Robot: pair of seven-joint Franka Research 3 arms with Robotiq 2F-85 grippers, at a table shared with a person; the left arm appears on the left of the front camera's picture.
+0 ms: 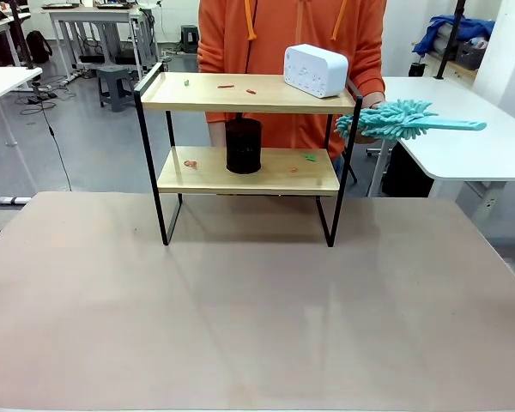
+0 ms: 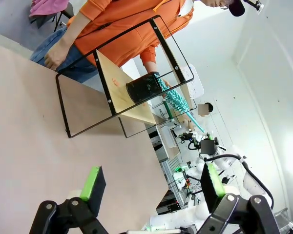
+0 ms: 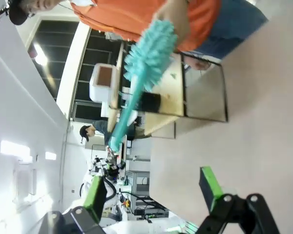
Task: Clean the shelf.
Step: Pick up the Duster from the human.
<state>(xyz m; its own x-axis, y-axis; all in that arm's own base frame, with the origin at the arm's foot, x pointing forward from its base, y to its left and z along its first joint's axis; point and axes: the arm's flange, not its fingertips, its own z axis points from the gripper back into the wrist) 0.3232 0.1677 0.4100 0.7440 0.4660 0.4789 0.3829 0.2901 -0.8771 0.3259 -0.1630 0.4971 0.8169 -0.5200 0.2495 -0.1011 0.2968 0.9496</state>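
Shelf (image 1: 249, 96) stands at the far middle of the tabletop (image 1: 257, 326). Nearest the robot, the left hand (image 2: 151, 181) and the right hand (image 3: 151, 187) hang above the bare surface, jaws wide, holding nothing. On the lower board sits a black mesh cup (image 1: 243, 146), its contents impossible to tell, with small scraps (image 1: 190, 163) beside it. More scraps and a white box (image 1: 316, 70) lie on top. Beyond the right end, the person holds out a teal duster (image 1: 403, 120). The right hand should probably take its free handle squarely, then sweep around the cup and box.
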